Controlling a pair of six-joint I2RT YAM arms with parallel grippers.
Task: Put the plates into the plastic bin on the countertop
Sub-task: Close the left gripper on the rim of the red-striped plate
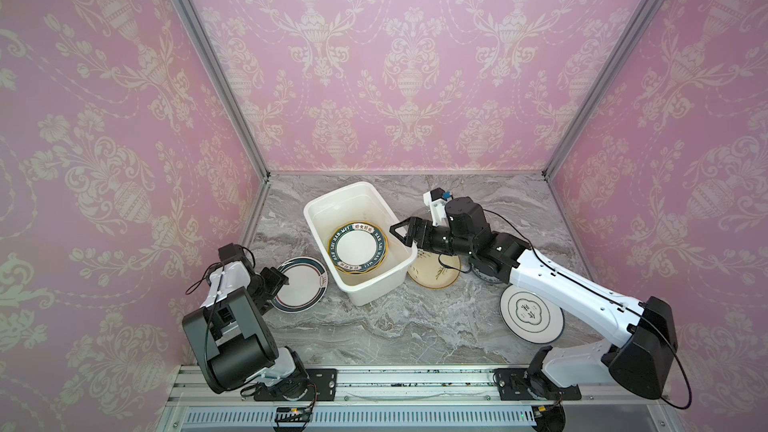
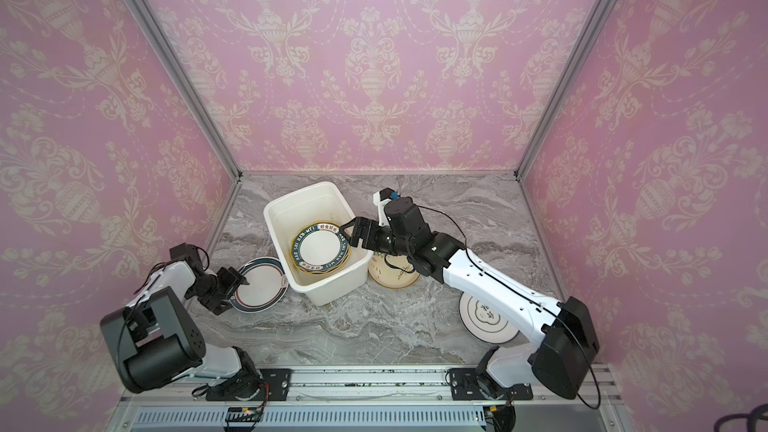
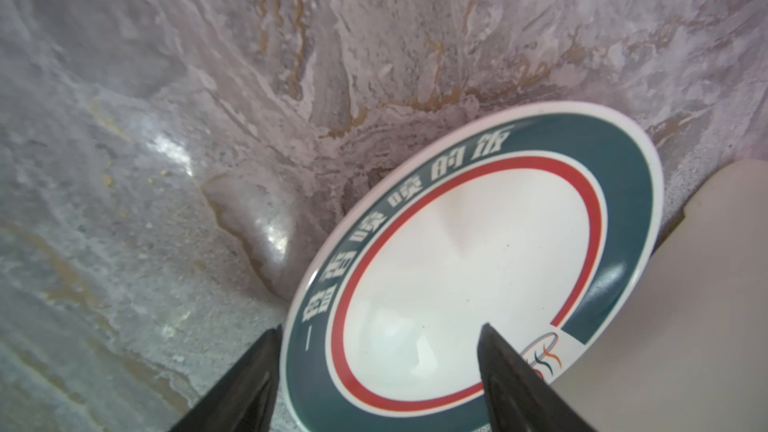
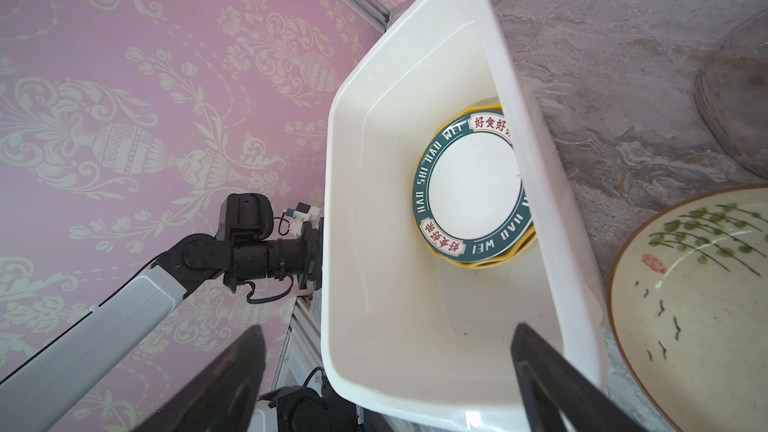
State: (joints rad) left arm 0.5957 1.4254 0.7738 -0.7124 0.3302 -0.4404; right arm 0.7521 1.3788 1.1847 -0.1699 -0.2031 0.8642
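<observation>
Lena: Rail strip (image 1: 415, 384) up front, with both arm bases on it. Past that, on the worktop (image 1: 374, 334), the left pincer (image 3: 380, 328) is at the teal-banded plate (image 3: 478, 276).

Tom: Holding it?

Lena: Not that I can see. The jaws stand well apart, one finger outside the rim and one over the white well, with nothing pinched. That plate lies just beside the plastic bin (image 1: 374, 284), on its left. Whether they touch, I cannot tell.

Tom: And the right pincer (image 1: 401, 234)?

Lena: Spread wide, empty, hanging over the bin's right rim. Inside the bin a lettered plate (image 1: 357, 249) sits on a yellow plate (image 4: 486, 263). Outside, the sprig plate (image 1: 432, 278) lies just beside the bin's right wall, and a dark-rimmed white plate (image 1: 532, 315) lies nearer the right arm's base.

Tom: What worries you?

Lena: A bite on a thin glazed rim. I'd expect the plate to droop or slip once lifted, since its weight hangs far from the fingers. This close to the bin, its edge could catch the rolled rim and shove the tub. The right arm over the opening may block the way in. And a plate let go too high could chip the two below.
</observation>
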